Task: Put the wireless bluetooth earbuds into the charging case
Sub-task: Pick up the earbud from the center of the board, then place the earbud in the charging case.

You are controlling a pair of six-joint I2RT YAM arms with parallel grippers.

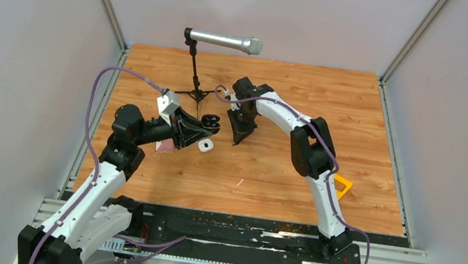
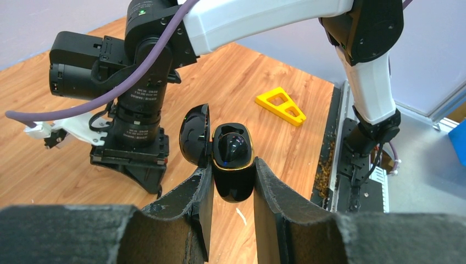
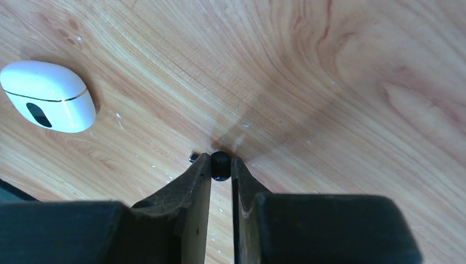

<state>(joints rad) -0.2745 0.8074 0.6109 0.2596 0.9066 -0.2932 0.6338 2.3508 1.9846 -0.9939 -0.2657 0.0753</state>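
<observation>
My left gripper (image 2: 232, 165) is shut on a black charging case (image 2: 235, 187) and holds it above the table with its lid (image 2: 194, 135) swung open. One glossy black earbud (image 2: 231, 147) sits in the case. In the top view this gripper (image 1: 209, 125) is left of centre. My right gripper (image 3: 221, 160) points down at the wood and is shut on a small black earbud (image 3: 220, 165) right at the tabletop. A tiny dark bit (image 3: 193, 158) shows beside its left finger. A shut white charging case (image 3: 48, 103) lies on the table, between the two grippers (image 1: 205, 145).
A microphone (image 1: 223, 40) on a black tripod stand (image 1: 194, 90) is at the back centre. A yellow triangular piece (image 1: 343, 184) lies behind the right arm. Something pink (image 1: 165, 147) lies under the left arm. Grey walls enclose the table.
</observation>
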